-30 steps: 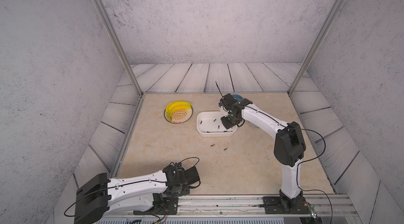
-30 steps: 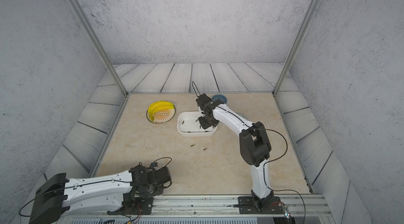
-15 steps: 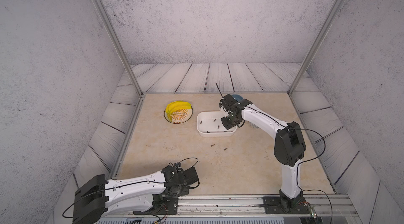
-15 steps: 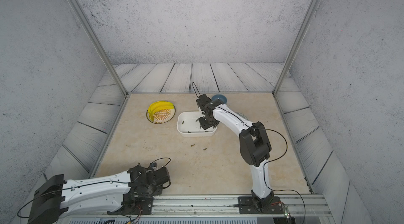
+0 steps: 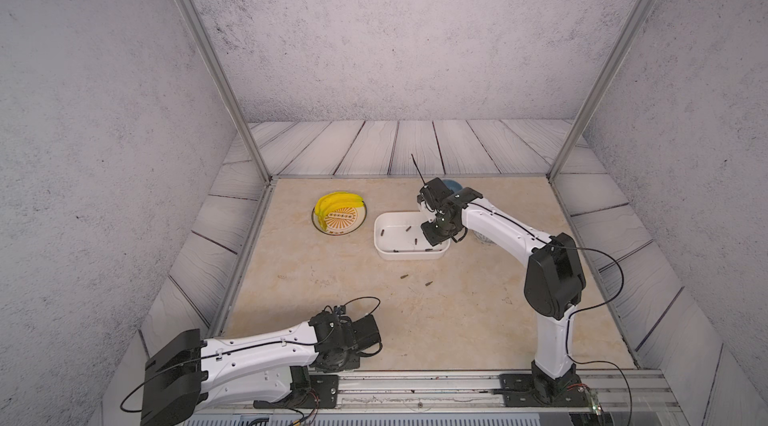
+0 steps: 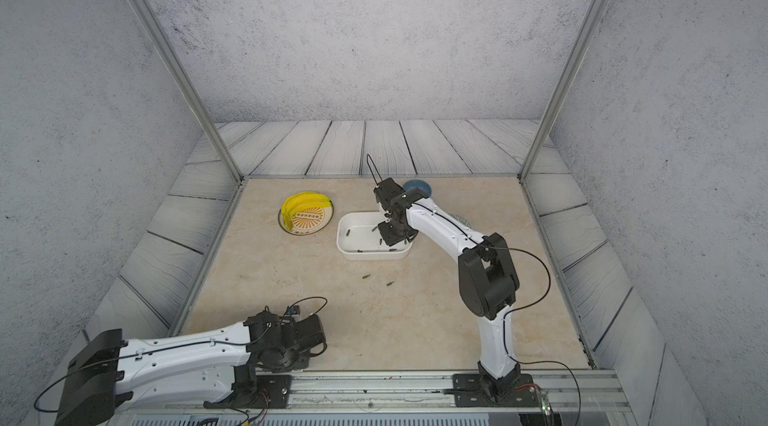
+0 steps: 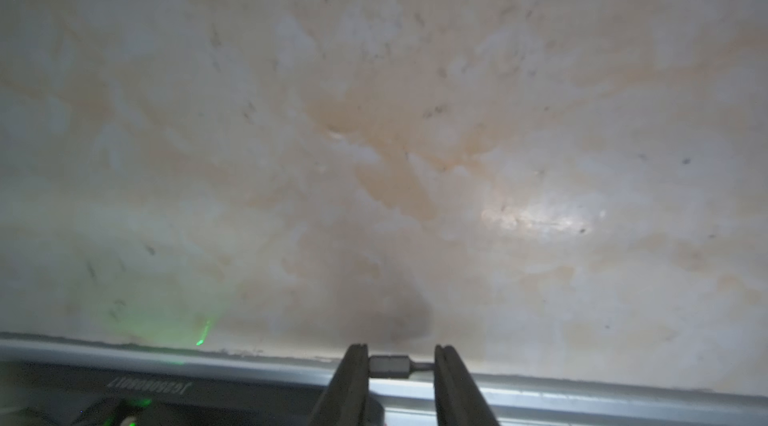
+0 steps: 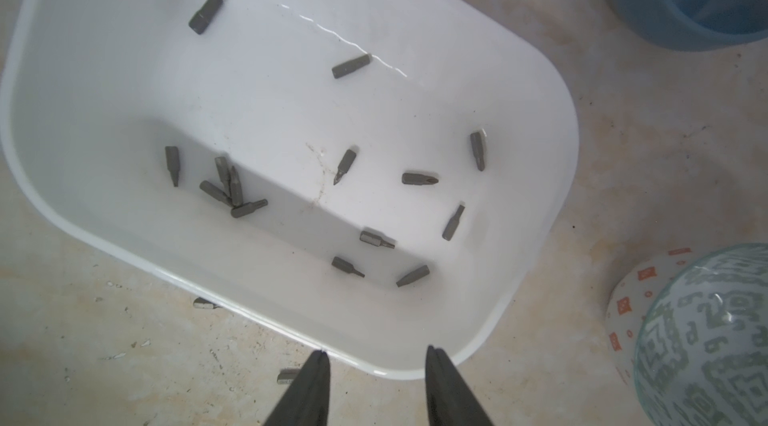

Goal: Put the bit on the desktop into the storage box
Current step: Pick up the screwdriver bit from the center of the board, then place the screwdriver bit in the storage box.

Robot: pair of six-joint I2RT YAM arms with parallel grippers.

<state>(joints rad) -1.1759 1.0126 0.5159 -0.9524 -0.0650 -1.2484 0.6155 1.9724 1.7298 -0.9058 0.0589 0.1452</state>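
My left gripper (image 7: pixel 401 361) is shut on a small grey bit (image 7: pixel 390 366), held crosswise between its fingertips low over the beige desktop (image 7: pixel 415 133) by the front rail. In both top views this gripper (image 5: pixel 368 330) sits near the front edge. The white storage box (image 5: pixel 384 251) holds several bits (image 8: pixel 419 178). My right gripper (image 8: pixel 376 357) hangs open above the box's corner, with nothing between its fingers. Two bits (image 5: pixel 403 277) (image 5: pixel 428 283) lie on the desktop in front of the box, and the right wrist view shows them (image 8: pixel 204 302) (image 8: pixel 286 376) just outside the rim.
A plate with yellow bananas (image 5: pixel 338 216) stands left of the box. A blue bowl (image 5: pixel 452 185) is behind the right wrist. A grey-green patterned bowl (image 8: pixel 706 341) stands close to the box's right side. A metal rail (image 5: pixel 415 382) runs along the front.
The left wrist has shifted slightly near the front edge. The right arm has stayed over the storage box.
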